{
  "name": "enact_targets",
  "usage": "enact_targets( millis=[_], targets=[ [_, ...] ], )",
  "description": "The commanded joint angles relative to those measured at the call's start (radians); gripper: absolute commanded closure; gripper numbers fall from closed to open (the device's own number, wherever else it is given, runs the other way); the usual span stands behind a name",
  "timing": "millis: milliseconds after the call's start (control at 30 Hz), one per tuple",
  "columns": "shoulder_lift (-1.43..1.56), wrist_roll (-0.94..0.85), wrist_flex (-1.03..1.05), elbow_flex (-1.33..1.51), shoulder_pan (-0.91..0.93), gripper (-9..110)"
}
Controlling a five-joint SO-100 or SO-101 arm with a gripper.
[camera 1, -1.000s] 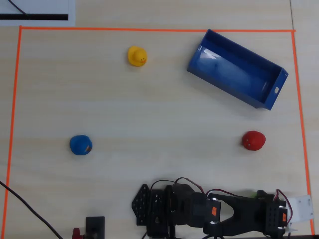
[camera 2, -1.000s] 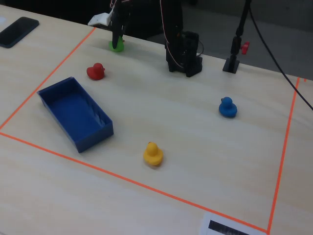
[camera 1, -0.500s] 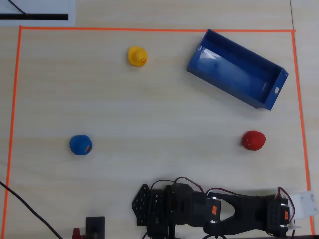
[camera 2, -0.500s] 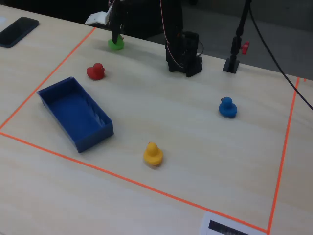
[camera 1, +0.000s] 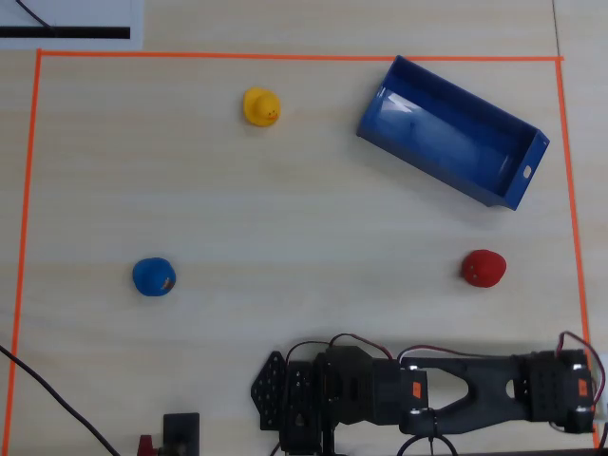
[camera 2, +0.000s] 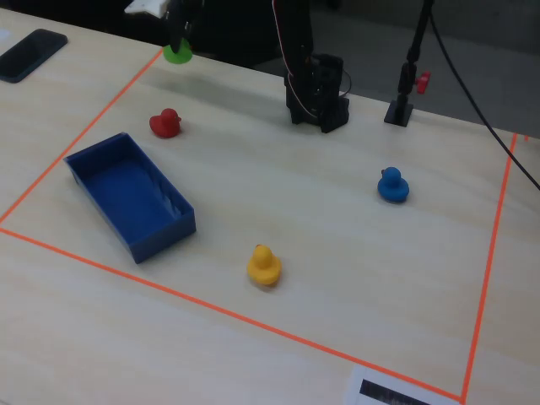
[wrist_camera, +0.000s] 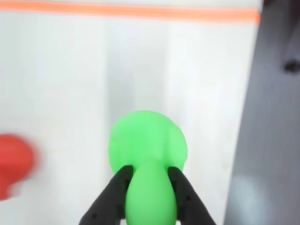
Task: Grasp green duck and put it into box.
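The gripper (wrist_camera: pixel 149 185) has lifted the green duck (camera 2: pixel 177 53) off the table since a second ago; the fingers (wrist_camera: pixel 108 201) pinch it. It hangs above the orange tape (camera 2: pixel 84 139), beyond the red duck (camera 2: pixel 165 123) from the box (camera 2: pixel 101 159). Bare table lies between.

Light wood-grain bench (camera 2: pixel 337 253) with an orange tape rectangle (camera 2: pixel 236 316) marking the work area; landmark is the box (camera 2: pixel 131 196), resting flat on the bench inside the tape. In the fixed view: red duck (camera 2: pixel 165 123) just beyond the box, yellow duck (camera 2: pixel 264 265) to its right and slightly nearer the camera, blue duck (camera 2: pixel 392 186) well apart to its right. Also on the bench: arm base (camera 2: pixel 318 99) beyond the box to the right, black phone (camera 2: pixel 30 54) outside the tape to the box's far left, white label (camera 2: pixel 396 392) at the near edge, far right of the box.
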Motion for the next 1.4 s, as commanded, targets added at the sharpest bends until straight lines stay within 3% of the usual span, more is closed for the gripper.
enact_targets(
  millis=[0, 300, 600, 967, 1200, 1367],
  targets=[
    [0.035, 0.049, 0.072, -0.239, -0.155, 101],
    [0.103, 0.106, 0.133, -0.305, -0.603, 101],
    [-0.100, 0.106, -0.021, -0.374, -0.874, 101],
    [-0.426, 0.101, -0.025, -0.644, -0.991, 101],
    [-0.563, 0.086, -0.138, -0.664, -1.002, 101],
    [-0.607, 0.061, -0.199, -0.658, -1.000, 93]
  ],
)
